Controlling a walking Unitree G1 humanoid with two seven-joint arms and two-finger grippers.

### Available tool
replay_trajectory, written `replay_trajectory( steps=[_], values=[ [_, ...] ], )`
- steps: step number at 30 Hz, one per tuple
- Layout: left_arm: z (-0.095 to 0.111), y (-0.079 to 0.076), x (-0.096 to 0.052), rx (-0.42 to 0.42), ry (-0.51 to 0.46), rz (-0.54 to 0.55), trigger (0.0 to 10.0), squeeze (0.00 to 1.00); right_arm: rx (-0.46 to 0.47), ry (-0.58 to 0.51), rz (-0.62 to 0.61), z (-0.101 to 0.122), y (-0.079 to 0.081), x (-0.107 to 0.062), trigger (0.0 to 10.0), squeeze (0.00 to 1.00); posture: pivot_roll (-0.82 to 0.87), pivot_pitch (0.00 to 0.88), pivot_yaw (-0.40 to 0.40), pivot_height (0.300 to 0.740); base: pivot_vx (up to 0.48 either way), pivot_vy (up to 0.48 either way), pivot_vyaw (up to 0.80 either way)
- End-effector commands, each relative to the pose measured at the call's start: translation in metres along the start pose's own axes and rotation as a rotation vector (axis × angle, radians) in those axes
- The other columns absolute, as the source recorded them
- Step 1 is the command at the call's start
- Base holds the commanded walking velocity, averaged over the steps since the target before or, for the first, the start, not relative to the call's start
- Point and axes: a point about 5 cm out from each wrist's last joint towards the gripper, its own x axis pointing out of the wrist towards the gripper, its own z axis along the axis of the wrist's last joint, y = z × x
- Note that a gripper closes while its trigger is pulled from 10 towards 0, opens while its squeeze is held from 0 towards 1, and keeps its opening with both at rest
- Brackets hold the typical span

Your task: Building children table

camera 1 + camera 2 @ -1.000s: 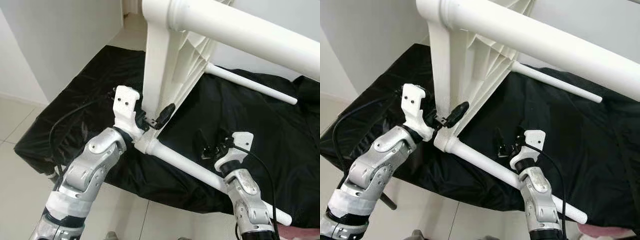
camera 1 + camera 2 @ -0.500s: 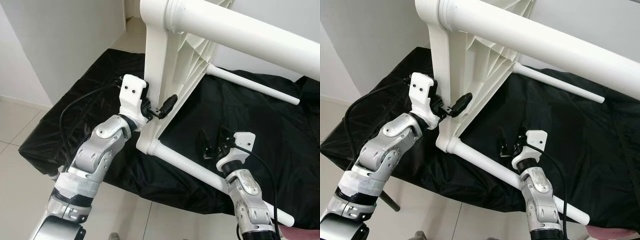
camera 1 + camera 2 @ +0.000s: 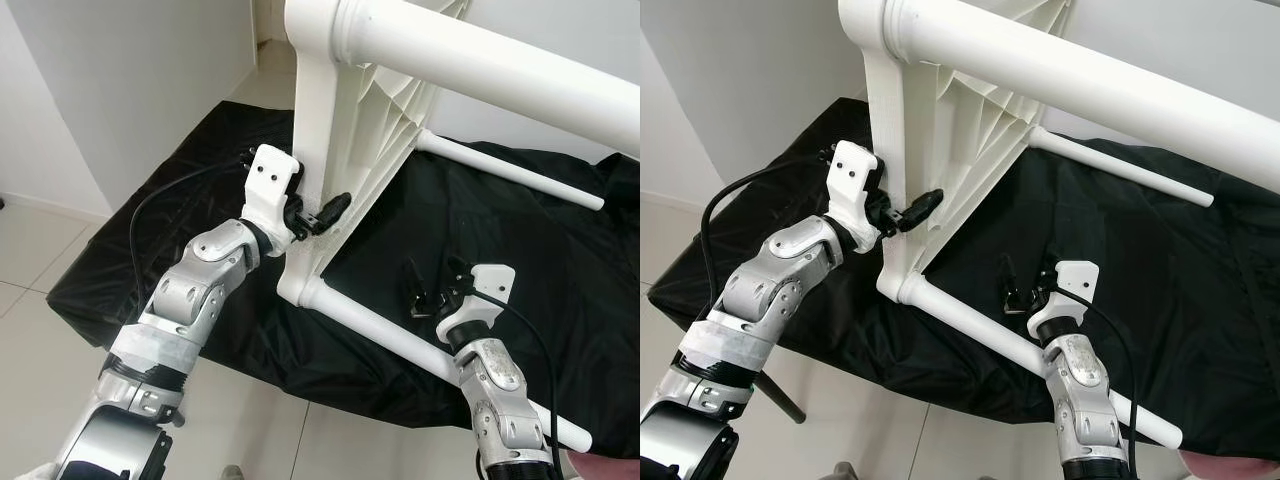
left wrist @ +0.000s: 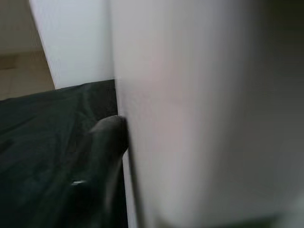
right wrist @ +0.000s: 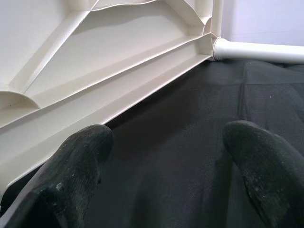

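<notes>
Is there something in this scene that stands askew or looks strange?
Yes. The white table top stands on its edge on the black sheet, legs pointing sideways. The left gripper clamps its rim; the right gripper hovers open above the sheet.

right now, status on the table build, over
Left gripper clamped on white table top's edge. Right gripper open, hovering over black sheet. Nothing in the way.

The head cameras look down and forward over the white table (image 3: 340, 130) and black cloth (image 3: 520, 230). The left wrist camera sits against it; the right faces its ribbed underside.
</notes>
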Motion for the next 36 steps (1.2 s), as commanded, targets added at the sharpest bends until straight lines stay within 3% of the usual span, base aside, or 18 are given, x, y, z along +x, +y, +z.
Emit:
replay_trajectory(
  steps=[1,18,23,26,28,36],
  values=[
    [0.0,0.002,0.001,0.019,0.004,0.007,0.0,0.0,-0.009,0.007,-0.013,-0.003,-0.002,-0.002,10.0,0.0,-0.05,0.001,0.006,0.74,0.0,0.0,0.0],
    [0.011,0.022,-0.018,0.05,-0.037,0.133,0.0,0.0,-0.018,0.018,-0.001,-0.005,0.0,0.002,10.0,0.0,-0.03,0.0,-0.012,0.74,0.0,0.0,0.0],
    [0.016,0.031,-0.037,0.08,-0.042,0.227,0.0,0.0,-0.036,0.015,0.027,-0.003,0.0,0.008,10.0,0.0,-0.01,0.008,-0.028,0.74,0.0,0.0,0.0],
    [0.021,0.044,-0.063,0.113,-0.042,0.362,0.0,0.0,-0.065,0.008,0.053,0.002,-0.006,0.019,10.0,0.0,0.02,0.015,-0.057,0.74,0.0,0.0,0.0],
    [0.021,0.044,-0.063,0.113,-0.042,0.362,0.0,0.0,-0.065,0.008,0.053,0.002,-0.006,0.019,10.0,0.0,0.02,0.015,-0.057,0.74,0.0,0.0,0.0],
    [0.023,0.057,-0.097,0.128,-0.047,0.567,0.0,0.0,-0.083,0.003,0.097,0.008,-0.009,0.036,10.0,0.0,0.06,0.022,-0.113,0.74,0.0,0.0,0.0]
  ],
)
